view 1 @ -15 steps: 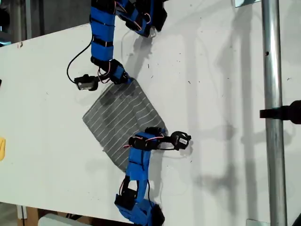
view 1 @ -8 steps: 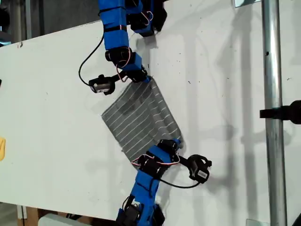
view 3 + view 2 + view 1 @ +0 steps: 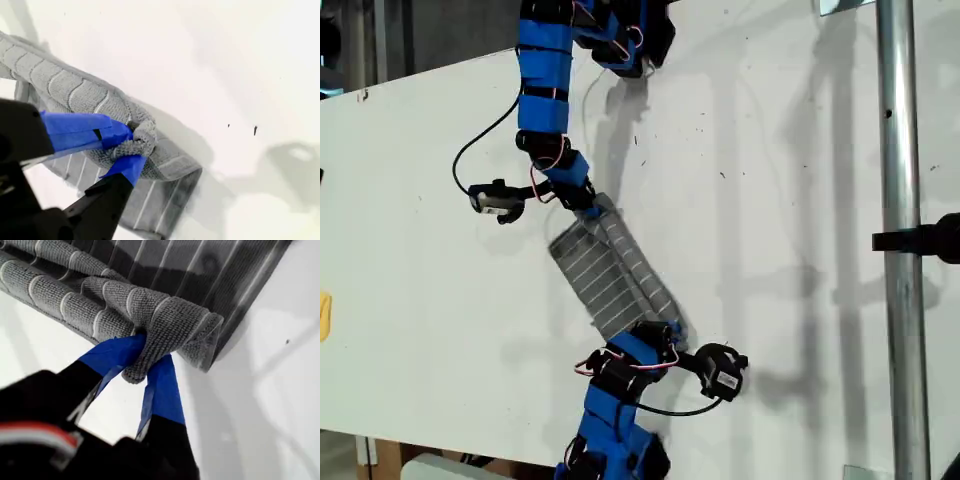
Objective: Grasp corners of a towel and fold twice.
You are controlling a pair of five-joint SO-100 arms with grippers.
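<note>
A: Surface? White tabletop [image 3: 800,250], with the towel [image 3: 610,275] lying mid-table, a narrow half-folded band.

B: Grippers? My first gripper [image 3: 145,367] and my second gripper [image 3: 131,145] each clamp an end corner; the long axis runs between them.

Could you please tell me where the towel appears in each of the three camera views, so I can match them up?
Exterior view: the towel lies mid-table as a narrow diagonal strip between the two arms.
First wrist view: a bunched towel corner sits pinched in my first gripper.
Second wrist view: another bunched corner sits pinched in my second gripper.
Shared landmark: the towel's white stripes.
</note>
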